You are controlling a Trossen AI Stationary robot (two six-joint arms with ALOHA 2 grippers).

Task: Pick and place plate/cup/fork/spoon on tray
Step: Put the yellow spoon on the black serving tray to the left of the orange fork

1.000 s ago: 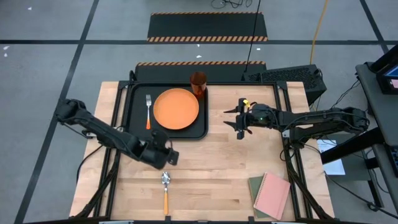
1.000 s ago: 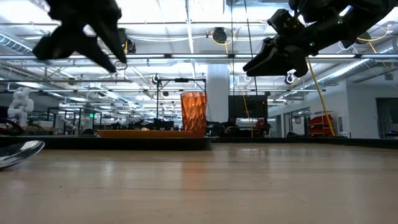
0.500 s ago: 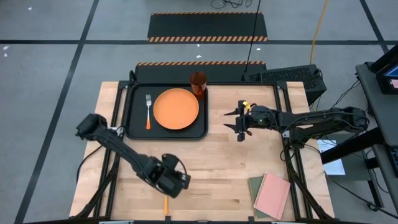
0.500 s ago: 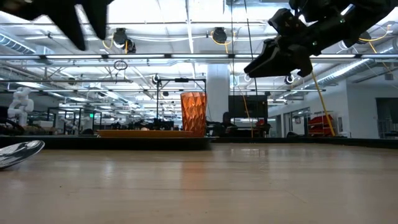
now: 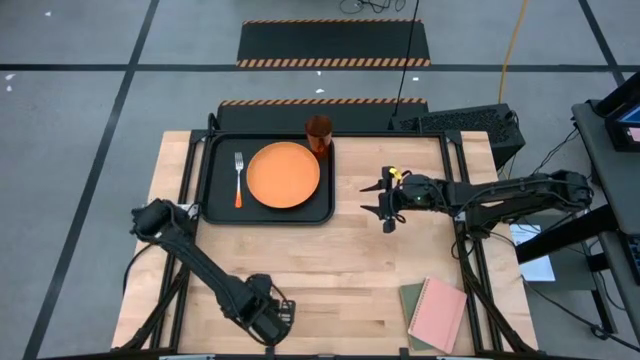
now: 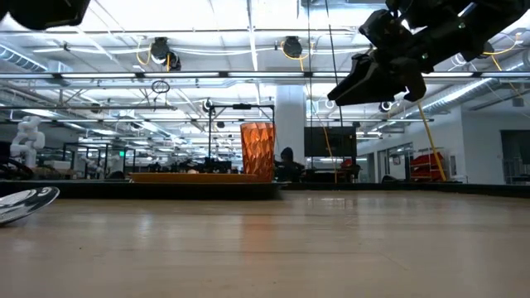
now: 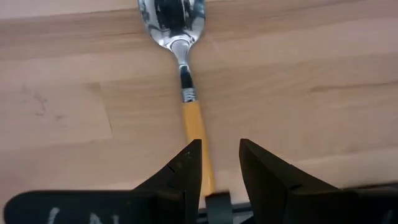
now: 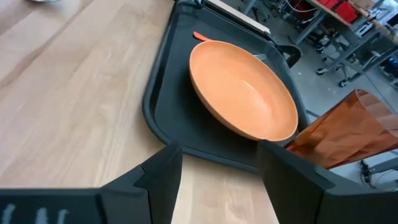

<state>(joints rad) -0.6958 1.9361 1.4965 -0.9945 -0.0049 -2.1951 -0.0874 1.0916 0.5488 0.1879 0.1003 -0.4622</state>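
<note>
Spoon [image 7: 182,68] was last item off the tray [image 5: 218,170]; left gripper [image 7: 219,177] had swung to the desk's near edge, fingers narrowly apart well above its handle, not gripping yet. Right gripper [image 5: 384,196] hovered half open, empty.

left gripper [image 7: 221,165] parted, right gripper [image 8: 221,163] half open

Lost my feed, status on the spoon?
Left gripper open over spoon handle, no grip yet. Right gripper open, idle beside tray. Plate, fork, cup already on tray. Nothing in the way.

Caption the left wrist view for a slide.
Left end effector open above the spoon handle on the table.
</note>
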